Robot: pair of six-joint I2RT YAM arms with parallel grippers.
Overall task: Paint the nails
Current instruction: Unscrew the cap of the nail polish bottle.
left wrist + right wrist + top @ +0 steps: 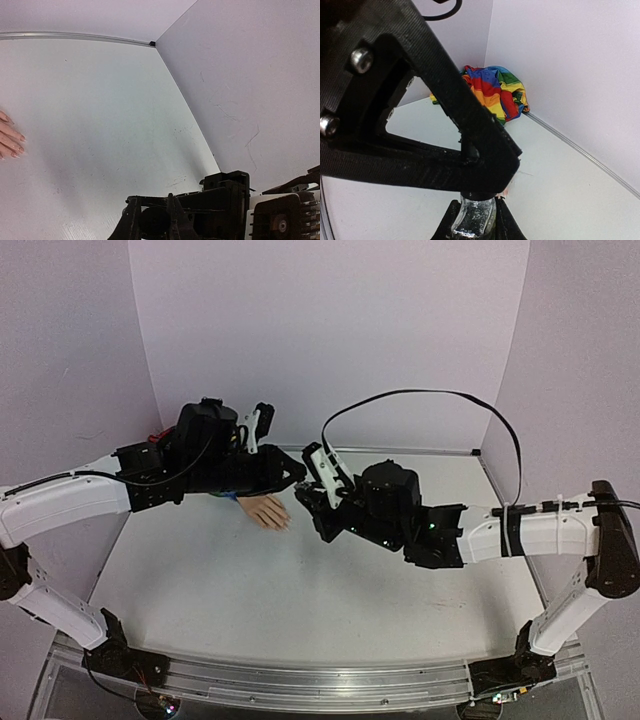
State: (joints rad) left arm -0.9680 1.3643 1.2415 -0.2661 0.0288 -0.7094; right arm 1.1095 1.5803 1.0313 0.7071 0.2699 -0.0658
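- Both arms meet over the far half of the table (300, 590), tips almost touching.
- The right gripper (312, 502) is clamped around a small glass bottle (472, 216), holding it upright from below.
- The left gripper (296, 478) comes in from above, jaws pinched tight right on top of the bottle's neck. That looks like a grip on the cap, though the cap itself is buried between the fingers.
- Where's the target? The fake hand (268, 512) lies flat on the table near the far edge, left of the middle, just beside the two grippers, fingers pointing right.
- The nails (20, 149) show pale pink at the left rim of the left wrist view, bare table beyond them.
- The rainbow sleeve (492, 92) is bunched against the wall toward the far left corner.
- So this reads as the uncapping step, with no painting done yet.
- To do it well: the right side holds the bottle dead upright and firm while the left twists squarely about the neck, then lifts straight up so the brush clears without dripping.
- Keep the lift away from the fake hand, because a bump would shift those tiny nails.
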